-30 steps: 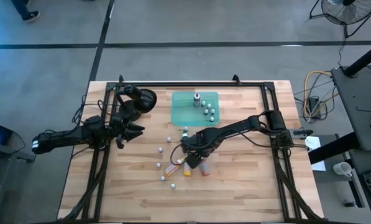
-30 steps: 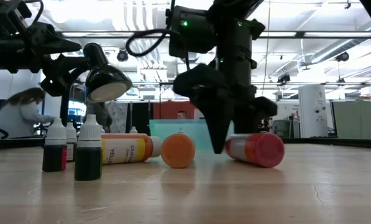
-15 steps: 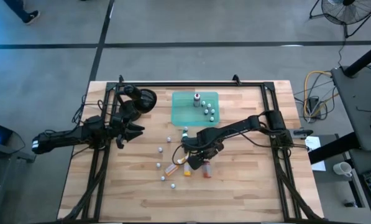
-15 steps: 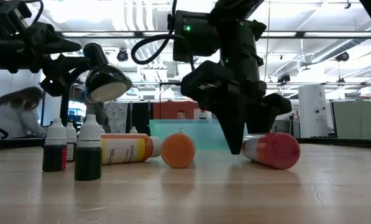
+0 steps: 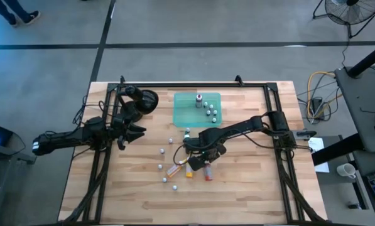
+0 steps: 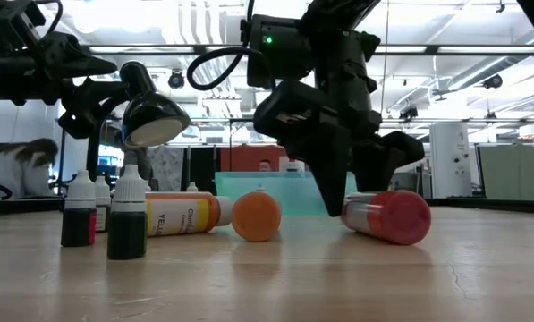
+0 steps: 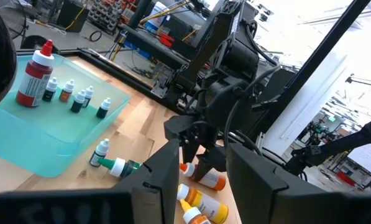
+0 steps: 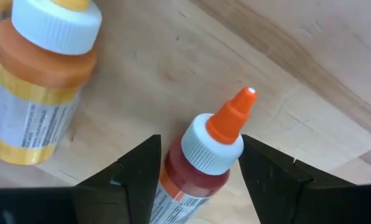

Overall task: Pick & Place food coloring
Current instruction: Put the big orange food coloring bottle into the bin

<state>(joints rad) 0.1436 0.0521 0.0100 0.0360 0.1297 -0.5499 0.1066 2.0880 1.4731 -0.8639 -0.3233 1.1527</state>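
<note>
bottles lie scattered on a pale wooden table [image 5: 250,188].

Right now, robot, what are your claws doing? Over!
Right claw low on the table, fingers either side of the lying red bottle, not lifted. Left claw waiting off to the side. Orange-yellow bottle lying close by. Over.

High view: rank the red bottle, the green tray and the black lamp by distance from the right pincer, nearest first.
1. Red bottle: lying at the right pincer, between its fingers.
2. Green tray: beyond it, toward the table's far edge.
3. Black lamp: farthest, at the left arm's side.
</note>
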